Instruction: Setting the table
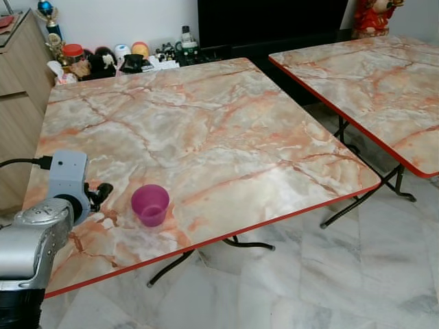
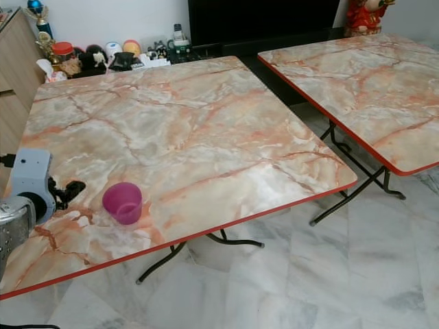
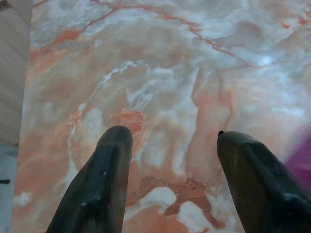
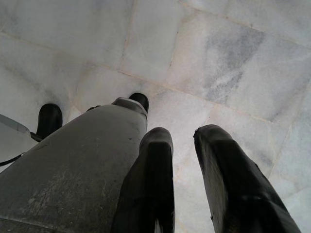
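Left gripper (image 3: 170, 184) open over table (image 1: 226, 130) — beside cup (image 1: 150, 203).

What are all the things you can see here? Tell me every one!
cup: 1, purple-pink, upright on the near table close to its front edge, empty as far as can be seen
near table: 1, orange-white marble pattern with red rim, black folding legs
far table: 1, same marble pattern and red rim, to the robot's right
knick-knacks: a row, mixed colours, past the near table's far edge by the wall
trophy: 1, gold with blue ball, far left corner
red figurine: 1, beyond the far table
wooden cabinet: 1, beige, at the left
floor: grey-white marble tiles
left gripper: open, over the near table just left of the cup
right gripper: hangs over the floor
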You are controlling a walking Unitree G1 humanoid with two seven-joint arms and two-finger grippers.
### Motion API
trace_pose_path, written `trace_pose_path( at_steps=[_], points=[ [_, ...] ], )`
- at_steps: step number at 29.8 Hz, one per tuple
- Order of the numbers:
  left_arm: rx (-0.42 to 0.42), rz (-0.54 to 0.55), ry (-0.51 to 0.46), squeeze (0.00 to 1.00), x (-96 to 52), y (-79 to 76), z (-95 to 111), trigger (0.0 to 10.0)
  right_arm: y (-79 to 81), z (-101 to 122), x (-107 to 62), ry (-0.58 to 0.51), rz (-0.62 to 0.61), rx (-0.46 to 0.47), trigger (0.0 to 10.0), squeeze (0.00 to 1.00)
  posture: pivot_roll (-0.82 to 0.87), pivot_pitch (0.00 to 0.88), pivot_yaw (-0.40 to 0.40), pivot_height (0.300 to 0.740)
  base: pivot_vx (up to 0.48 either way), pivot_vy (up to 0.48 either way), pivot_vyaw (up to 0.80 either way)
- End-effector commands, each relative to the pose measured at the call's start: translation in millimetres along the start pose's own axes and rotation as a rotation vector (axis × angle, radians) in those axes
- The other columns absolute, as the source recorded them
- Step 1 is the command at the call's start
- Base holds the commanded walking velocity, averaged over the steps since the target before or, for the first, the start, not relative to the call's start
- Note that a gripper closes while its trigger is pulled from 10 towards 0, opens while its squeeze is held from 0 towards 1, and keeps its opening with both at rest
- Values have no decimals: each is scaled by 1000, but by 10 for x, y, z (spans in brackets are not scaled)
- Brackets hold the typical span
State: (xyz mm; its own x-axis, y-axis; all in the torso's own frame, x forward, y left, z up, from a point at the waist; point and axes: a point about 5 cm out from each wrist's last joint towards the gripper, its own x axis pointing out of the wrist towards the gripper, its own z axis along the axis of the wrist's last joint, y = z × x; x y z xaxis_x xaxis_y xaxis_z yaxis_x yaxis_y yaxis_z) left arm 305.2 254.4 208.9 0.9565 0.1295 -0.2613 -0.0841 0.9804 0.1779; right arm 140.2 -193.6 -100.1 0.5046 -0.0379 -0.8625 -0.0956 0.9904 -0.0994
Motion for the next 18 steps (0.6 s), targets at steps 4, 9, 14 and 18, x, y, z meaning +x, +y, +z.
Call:
trace_pose_path(
  at_steps=[4, 9, 14, 18],
  points=[
    [10, 11, -18, 0, -16, 19, 29, 10000, 9, -42, -7, 15, 4, -6, 10000, 0, 144, 99, 24, 740, 0, 0, 0],
    [10, -34, -21, 0, -34, -36, 37, 10000, 7, -41, -7, 16, 6, -10, 10000, 0, 146, 101, 22, 740, 0, 0, 0],
    [50, -158, -35, 0, -77, -170, 56, 10000, 6, -42, -7, 17, 6, -12, 10000, 0, 148, 100, 22, 740, 0, 0, 0],
    [74, -232, 8, 0, -93, -288, -1, 10000, 10, -43, -6, 19, 6, -13, 10000, 0, 140, 89, 27, 740, 0, 0, 0]
  ],
)
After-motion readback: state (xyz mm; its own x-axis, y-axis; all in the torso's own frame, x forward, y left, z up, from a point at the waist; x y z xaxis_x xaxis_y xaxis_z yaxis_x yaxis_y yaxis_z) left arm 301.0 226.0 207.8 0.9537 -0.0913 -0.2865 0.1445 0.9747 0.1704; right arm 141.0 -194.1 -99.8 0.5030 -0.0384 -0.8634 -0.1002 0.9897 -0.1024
